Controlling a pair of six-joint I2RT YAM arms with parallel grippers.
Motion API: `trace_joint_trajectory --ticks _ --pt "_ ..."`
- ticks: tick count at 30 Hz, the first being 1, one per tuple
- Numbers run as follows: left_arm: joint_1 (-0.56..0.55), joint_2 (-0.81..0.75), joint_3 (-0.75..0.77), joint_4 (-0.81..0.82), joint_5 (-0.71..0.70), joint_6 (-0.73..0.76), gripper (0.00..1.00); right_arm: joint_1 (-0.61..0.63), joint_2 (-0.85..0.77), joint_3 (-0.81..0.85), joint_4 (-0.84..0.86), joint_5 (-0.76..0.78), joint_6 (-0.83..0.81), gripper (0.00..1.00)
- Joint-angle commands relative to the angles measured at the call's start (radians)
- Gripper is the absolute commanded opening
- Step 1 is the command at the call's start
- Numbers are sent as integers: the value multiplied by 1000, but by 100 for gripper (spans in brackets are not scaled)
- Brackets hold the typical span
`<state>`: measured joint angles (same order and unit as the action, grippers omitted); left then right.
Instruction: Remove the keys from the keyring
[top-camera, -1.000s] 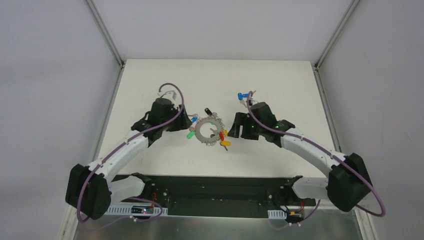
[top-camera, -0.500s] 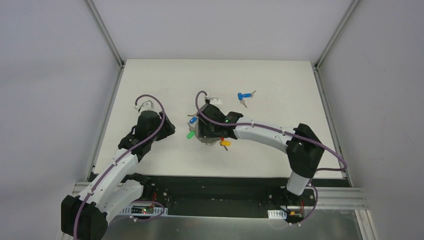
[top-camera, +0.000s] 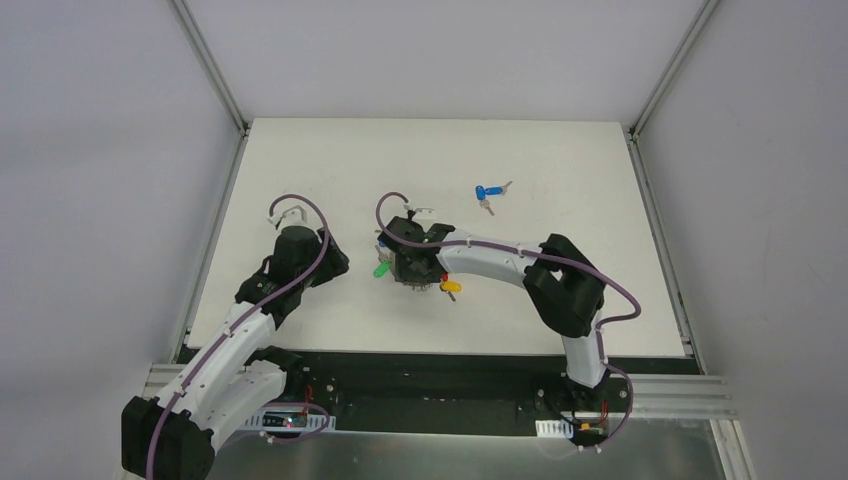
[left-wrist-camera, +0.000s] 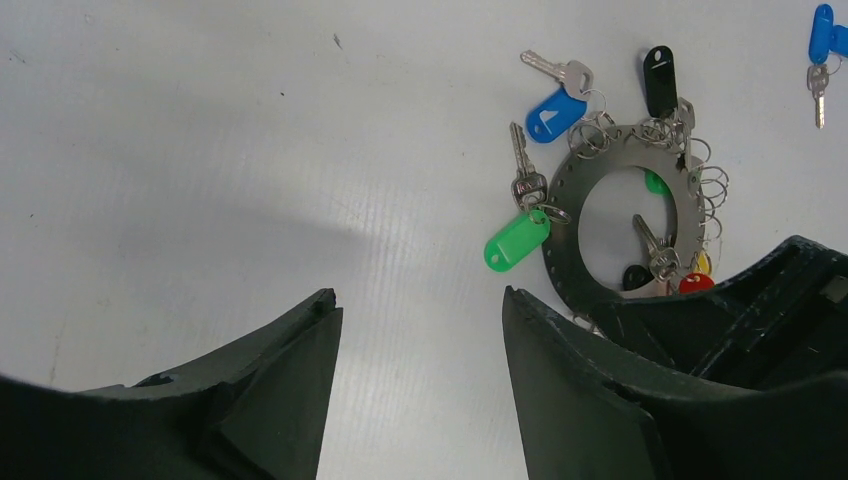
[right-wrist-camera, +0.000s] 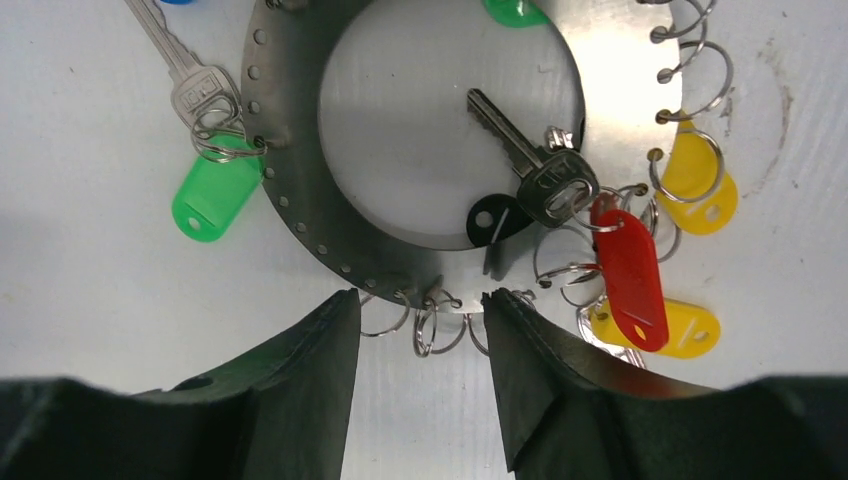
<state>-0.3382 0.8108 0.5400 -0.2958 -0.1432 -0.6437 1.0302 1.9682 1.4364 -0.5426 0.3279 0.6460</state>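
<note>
The keyring (right-wrist-camera: 290, 205) is a flat grey metal hoop lying on the white table, with many small split rings along its rim. In the right wrist view a green-headed key (right-wrist-camera: 212, 195), a red tag (right-wrist-camera: 630, 270), yellow tags (right-wrist-camera: 700, 180) and a silver key (right-wrist-camera: 530, 170) hang from it. My right gripper (right-wrist-camera: 418, 300) is open directly over the hoop's near rim, with a few empty split rings (right-wrist-camera: 432, 325) between its fingers. My left gripper (left-wrist-camera: 420, 305) is open and empty, left of the keyring (left-wrist-camera: 562, 235) and the green key (left-wrist-camera: 517, 240). In the top view my right gripper (top-camera: 410, 265) hides most of the hoop.
A loose blue-headed key (top-camera: 490, 193) lies apart on the table, behind and right of the hoop. A blue-headed key (left-wrist-camera: 555, 112) and a black tag (left-wrist-camera: 659, 80) hang at the hoop's far side. My left gripper (top-camera: 338, 265) rests left of the hoop.
My right arm swung left and came down over the keyring. My left gripper pulled back to the left, away from the hoop. The keyring has stayed in place.
</note>
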Motion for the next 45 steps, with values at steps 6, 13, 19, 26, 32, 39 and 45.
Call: trace_joint_trajectory --ticks 6,13,19,26,32,39,45 --pt "11 -23 -12 7 -35 19 63 0 62 51 -53 -86 66 53" --pt "11 -28 -12 9 -12 33 64 -10 -44 -84 10 -107 83 1" --pt "11 10 -21 60 84 71 66 -65 -193 -94 -7 -114 30 0" --pt "11 77 -27 189 272 95 72 -122 -364 -62 -88 -85 -69 0" --pt "10 96 -32 345 358 88 71 -173 -474 -9 -165 -83 -138 0" --pt "-30 103 -78 662 533 22 69 -212 -551 87 -239 -102 -199 0" --pt "-144 112 -34 682 561 93 67 -239 -581 130 -260 -121 -213 0"
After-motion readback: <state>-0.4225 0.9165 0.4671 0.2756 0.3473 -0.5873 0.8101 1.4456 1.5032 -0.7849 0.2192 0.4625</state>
